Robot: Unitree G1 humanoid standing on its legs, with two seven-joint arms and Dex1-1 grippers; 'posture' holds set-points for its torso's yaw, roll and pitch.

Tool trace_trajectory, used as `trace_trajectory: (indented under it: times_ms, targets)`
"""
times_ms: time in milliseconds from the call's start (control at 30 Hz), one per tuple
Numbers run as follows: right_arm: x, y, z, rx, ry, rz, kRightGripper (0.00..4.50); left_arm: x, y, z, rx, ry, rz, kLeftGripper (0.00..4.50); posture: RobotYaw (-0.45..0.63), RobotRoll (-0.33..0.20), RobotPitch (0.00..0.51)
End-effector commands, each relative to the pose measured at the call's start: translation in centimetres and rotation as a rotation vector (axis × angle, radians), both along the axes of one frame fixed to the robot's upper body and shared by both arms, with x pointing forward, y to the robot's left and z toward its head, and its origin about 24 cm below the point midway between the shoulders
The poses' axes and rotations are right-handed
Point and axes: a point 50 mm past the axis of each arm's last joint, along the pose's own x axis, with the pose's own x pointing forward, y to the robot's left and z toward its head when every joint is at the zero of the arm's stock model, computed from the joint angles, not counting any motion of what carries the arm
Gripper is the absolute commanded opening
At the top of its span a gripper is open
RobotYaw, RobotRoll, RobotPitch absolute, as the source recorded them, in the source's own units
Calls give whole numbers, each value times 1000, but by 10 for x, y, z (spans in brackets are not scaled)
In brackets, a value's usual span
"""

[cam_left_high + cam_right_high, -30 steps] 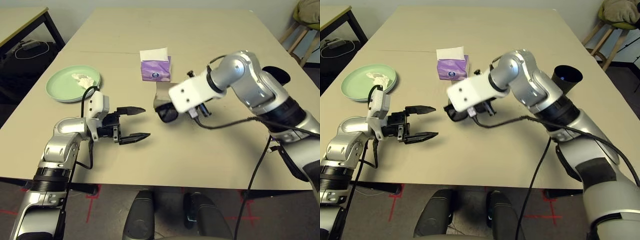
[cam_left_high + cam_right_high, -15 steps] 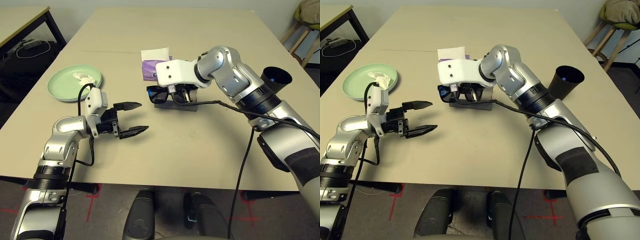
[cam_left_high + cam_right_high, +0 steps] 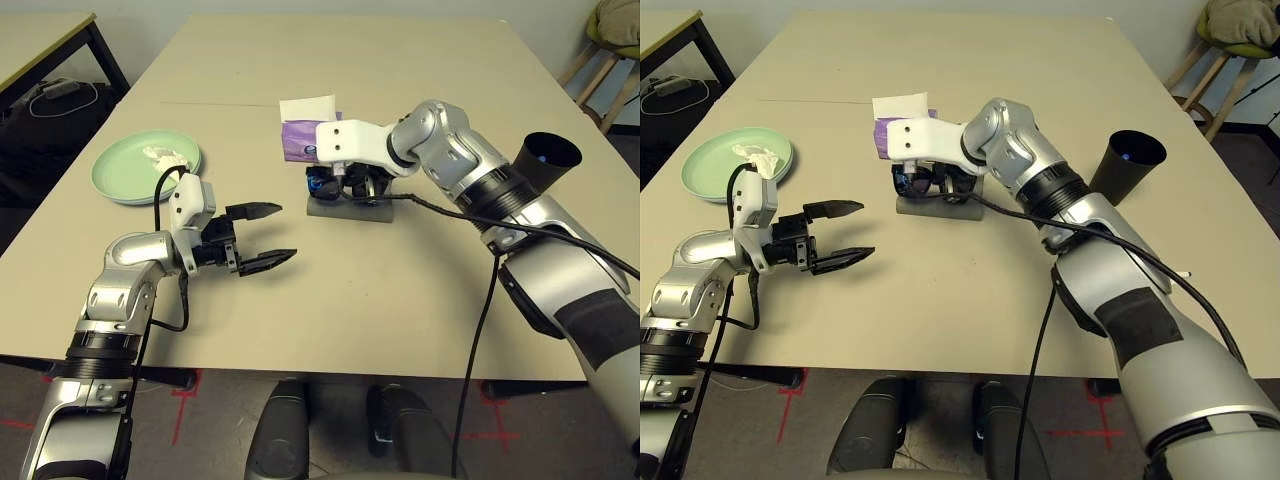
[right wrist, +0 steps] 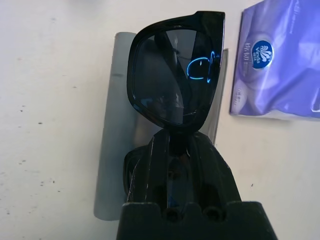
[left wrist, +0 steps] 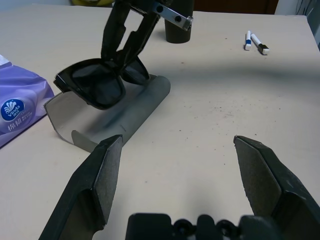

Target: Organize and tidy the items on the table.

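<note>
My right pincer (image 5: 125, 40) pinches the black sunglasses (image 5: 100, 82) directly above the grey glasses case (image 5: 117, 117), their long axis lying along the case's trough; lowering straight down should seat them; my left pincer (image 3: 262, 237) hovers spread, just beside, unneeded.

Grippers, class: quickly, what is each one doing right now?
Left gripper: open, holding nothing.
Right gripper: closed on the black sunglasses, above the grey case.

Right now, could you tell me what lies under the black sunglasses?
The open grey glasses case lies directly under the black sunglasses, which the right tool holds above it. The sunglasses hide part of the case's inside.
</note>
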Motion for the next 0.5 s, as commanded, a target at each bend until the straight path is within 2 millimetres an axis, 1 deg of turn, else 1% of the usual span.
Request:
trace_trajectory:
  times_ms: [33, 500]
  targets:
    - [3, -1, 4, 12, -13, -22, 509, -3, -1, 1, 16, -3, -6, 4500, 292, 0, 117]
    - [5, -3, 1, 0, -13, -48, 509, -5, 1, 2, 22, 3, -4, 4500, 287, 0, 125]
